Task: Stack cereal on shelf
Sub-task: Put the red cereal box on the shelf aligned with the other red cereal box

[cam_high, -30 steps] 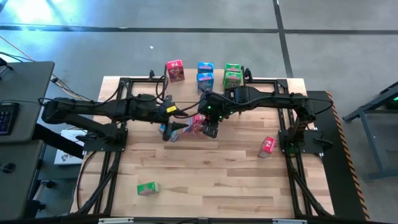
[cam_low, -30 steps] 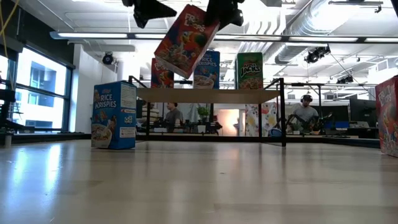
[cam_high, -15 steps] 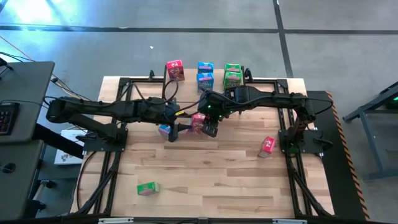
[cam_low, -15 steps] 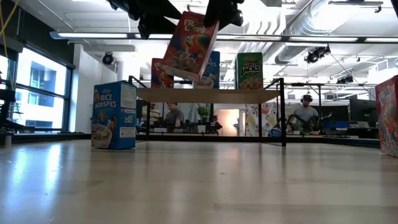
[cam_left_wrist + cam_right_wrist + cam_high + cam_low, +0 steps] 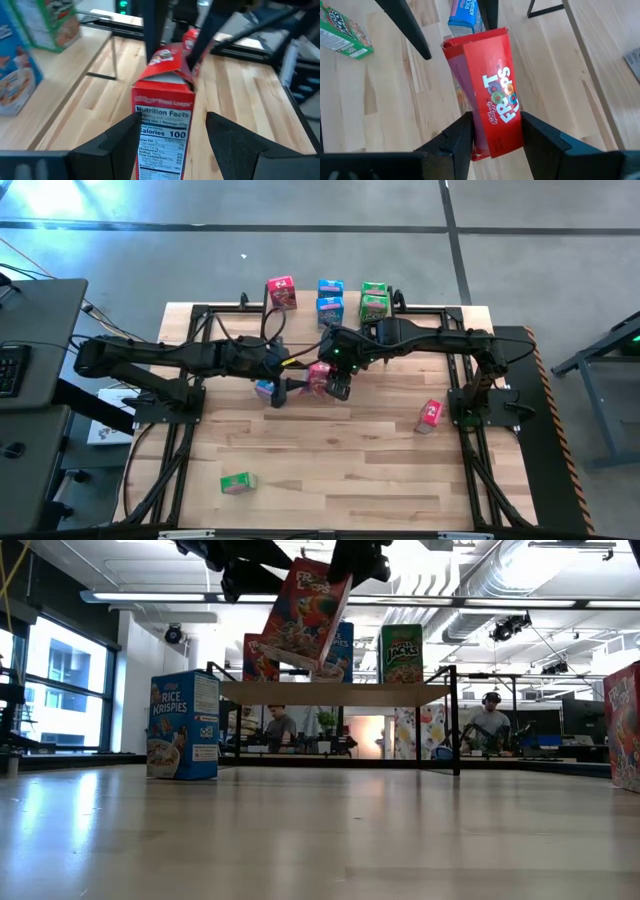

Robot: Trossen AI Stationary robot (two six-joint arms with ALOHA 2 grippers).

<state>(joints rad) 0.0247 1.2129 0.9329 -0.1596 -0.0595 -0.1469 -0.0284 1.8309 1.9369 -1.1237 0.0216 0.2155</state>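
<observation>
A red Froot Loops cereal box [image 5: 305, 615] hangs tilted above the table's middle, with my right gripper [image 5: 496, 116] shut on it. My left gripper [image 5: 172, 117] is open, one finger on either side of the same box's Nutrition Facts face [image 5: 162, 125]. The shelf [image 5: 335, 693] stands at the far edge on thin black legs and bears a red box [image 5: 281, 292], blue boxes [image 5: 330, 300] and green boxes [image 5: 374, 300]. A blue Rice Krispies box [image 5: 185, 725] stands upright on the table below my left gripper [image 5: 288, 388]. My right gripper pinches the red box near its upper end [image 5: 340, 580], one finger on each side of the narrow face with the Froot Loops lettering [image 5: 502, 120]. The fingers slant down from the table's right. The box hangs below them, tilted and clear of the table. My left gripper comes nearly level from the table's left; whether its fingers [image 5: 127, 132] touch the box I cannot tell.
A green box [image 5: 238, 483] lies near the table's front left and a red box [image 5: 430, 413] lies at the right, by my right arm's base. People sit in the room behind the shelf. Bare wood lies across the table's near half.
My left gripper has moved toward the table's right and slightly down, so that its fingers now stand on either side of the hanging red box. In my still right gripper's hold, the box has swung from a steep tilt to a lesser one. Little has moved in the last half second.
</observation>
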